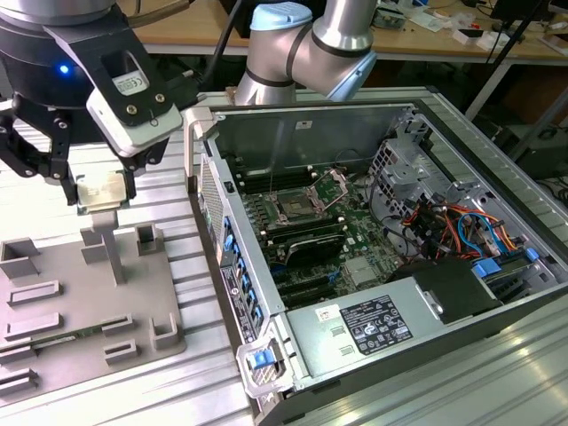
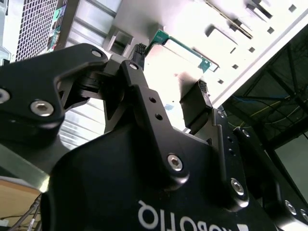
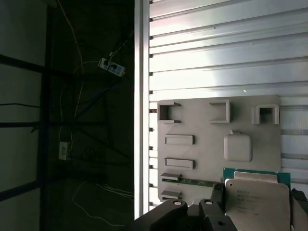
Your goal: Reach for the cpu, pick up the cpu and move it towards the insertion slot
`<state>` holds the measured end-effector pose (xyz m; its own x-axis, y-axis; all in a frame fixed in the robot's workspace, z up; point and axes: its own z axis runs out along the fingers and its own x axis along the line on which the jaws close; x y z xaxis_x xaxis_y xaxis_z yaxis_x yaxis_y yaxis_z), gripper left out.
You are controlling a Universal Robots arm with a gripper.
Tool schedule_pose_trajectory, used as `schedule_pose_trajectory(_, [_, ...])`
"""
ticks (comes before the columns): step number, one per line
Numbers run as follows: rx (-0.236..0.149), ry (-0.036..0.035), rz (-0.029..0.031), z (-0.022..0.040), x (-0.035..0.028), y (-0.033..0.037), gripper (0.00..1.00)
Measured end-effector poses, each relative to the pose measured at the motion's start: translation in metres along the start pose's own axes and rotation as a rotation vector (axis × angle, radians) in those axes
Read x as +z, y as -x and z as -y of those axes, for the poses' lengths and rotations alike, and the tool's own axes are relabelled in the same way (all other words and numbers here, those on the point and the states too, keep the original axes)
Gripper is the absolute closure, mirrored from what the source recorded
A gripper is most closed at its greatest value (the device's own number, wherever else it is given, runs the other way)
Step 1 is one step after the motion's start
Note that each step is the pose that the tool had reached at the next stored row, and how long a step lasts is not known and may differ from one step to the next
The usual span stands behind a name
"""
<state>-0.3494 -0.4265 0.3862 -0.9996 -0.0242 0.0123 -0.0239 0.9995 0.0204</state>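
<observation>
Above the grey fixture plate [image 1: 89, 293], we are observing the gripper [image 1: 99, 197] clamping the cpu [image 1: 100, 191], lifted clear, insertion slot [image 1: 295, 209] lying well apart.

The cpu [image 1: 99, 190] is showing a smooth, whitish-silver metal top that is catching the light, with a thin green board edge around it in the first wrist view [image 3: 256, 199]. The pincer [image 1: 99, 197] gripping it is looking like matt black metal or hard plastic, its bolt heads gleaming bright in the second wrist view [image 2: 168, 94]. The fixture plate [image 1: 80, 302] is appearing as dull grey matt plastic. The counter [image 1: 204, 355] is shining as ribbed, brushed aluminium. The insertion slot [image 1: 297, 206] is glinting with a silvery metal frame on glossy green circuit board.
</observation>
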Motion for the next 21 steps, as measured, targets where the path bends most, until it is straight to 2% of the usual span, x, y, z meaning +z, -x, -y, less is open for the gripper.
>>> schedule_pose_trajectory(10, [0.0,0.0,0.0,0.0,0.0,0.0008,0.45])
schedule_pose_trajectory(15, [0.0,-0.0001,0.0034,0.0001,0.0,0.0036,0.45])
schedule_pose_trajectory(18, [0.0,0.0,0.0044,0.0003,-0.0001,0.0141,0.45])
schedule_pose_trajectory(21, [0.0,-0.0001,0.0046,0.0004,-0.0002,0.0188,0.45])
